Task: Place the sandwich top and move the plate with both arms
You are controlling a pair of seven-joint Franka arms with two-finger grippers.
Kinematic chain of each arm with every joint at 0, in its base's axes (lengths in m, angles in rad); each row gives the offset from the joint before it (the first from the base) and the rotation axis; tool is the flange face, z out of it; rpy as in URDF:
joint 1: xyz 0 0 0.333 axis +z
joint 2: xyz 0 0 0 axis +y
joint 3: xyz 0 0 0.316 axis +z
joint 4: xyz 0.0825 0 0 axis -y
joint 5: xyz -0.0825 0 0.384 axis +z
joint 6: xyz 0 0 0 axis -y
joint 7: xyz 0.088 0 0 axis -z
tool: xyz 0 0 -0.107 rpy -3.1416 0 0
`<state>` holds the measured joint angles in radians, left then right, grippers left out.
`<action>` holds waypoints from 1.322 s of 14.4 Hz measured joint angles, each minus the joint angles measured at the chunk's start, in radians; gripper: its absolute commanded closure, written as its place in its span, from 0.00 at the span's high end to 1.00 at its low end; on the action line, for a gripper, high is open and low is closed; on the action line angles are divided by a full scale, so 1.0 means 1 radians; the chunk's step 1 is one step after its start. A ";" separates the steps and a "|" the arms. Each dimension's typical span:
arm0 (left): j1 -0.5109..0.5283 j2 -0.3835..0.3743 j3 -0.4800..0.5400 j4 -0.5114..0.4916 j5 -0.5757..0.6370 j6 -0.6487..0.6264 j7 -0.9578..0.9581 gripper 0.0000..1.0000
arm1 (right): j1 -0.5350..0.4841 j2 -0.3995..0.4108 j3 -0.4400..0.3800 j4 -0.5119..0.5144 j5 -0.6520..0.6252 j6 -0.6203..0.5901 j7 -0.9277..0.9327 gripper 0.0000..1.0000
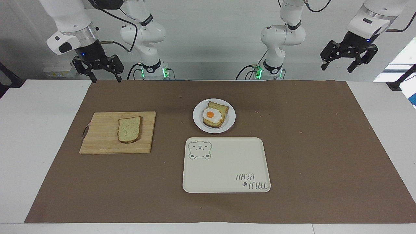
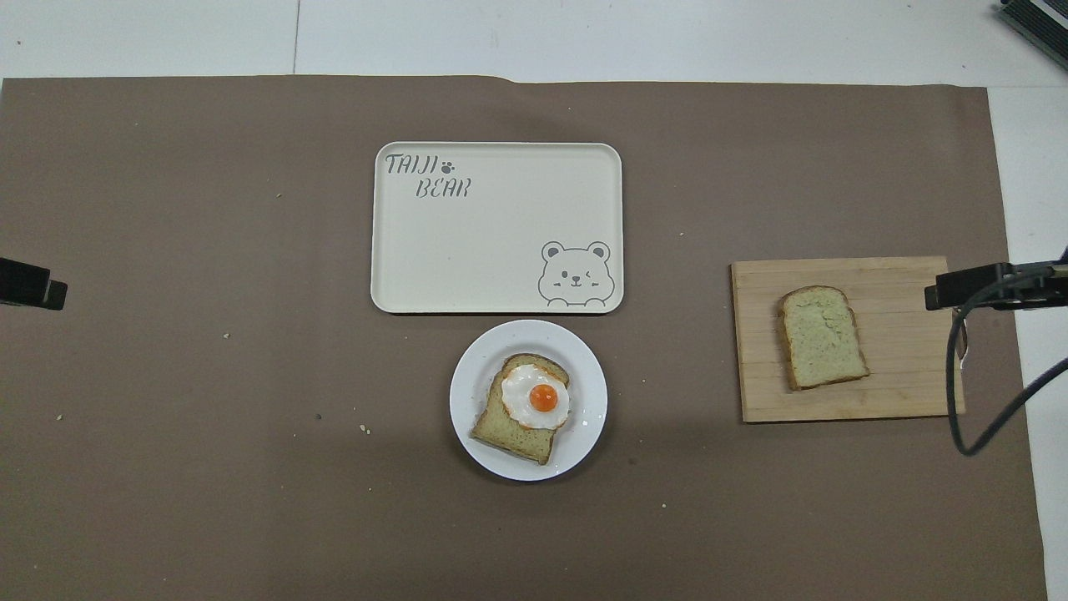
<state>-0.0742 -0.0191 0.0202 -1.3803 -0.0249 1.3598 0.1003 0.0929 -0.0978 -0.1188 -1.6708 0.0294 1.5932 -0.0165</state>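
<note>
The sandwich top (image 1: 129, 129) (image 2: 823, 336), a bare slice of pale bread, lies flat on a wooden cutting board (image 1: 100, 139) (image 2: 901, 392) toward the right arm's end of the table. The small white plate (image 1: 198, 121) (image 2: 469, 392) stands mid-table and bears a bread slice with a fried egg (image 1: 211, 114) (image 2: 538, 399). My right gripper (image 1: 107, 77) (image 2: 959, 288) hangs open and empty, high in the air over the board's outer edge. My left gripper (image 1: 338, 67) (image 2: 33, 285) waits open and empty, raised over the mat's edge at the left arm's end.
A cream rectangular tray with a bear print (image 1: 227, 162) (image 2: 492, 242) lies beside the plate, farther from the robots. A brown mat (image 1: 308, 146) covers most of the white table. A black cable (image 2: 959, 409) hangs from the right arm beside the board.
</note>
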 measured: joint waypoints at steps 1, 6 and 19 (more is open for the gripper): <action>0.000 0.000 0.000 0.000 0.000 0.000 0.000 1.00 | -0.010 0.001 0.000 -0.020 0.003 0.011 -0.026 1.00; 0.000 0.000 0.000 0.000 0.000 0.000 0.000 1.00 | -0.069 0.016 -0.004 -0.206 0.022 0.195 -0.138 1.00; 0.000 0.000 0.000 0.000 0.000 0.000 0.000 1.00 | -0.131 0.248 -0.004 -0.318 0.047 0.529 -0.350 1.00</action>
<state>-0.0742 -0.0192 0.0201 -1.3803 -0.0249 1.3598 0.1003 -0.0376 0.1506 -0.1229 -1.9890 0.0764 2.1222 -0.3669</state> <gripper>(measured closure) 0.000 0.000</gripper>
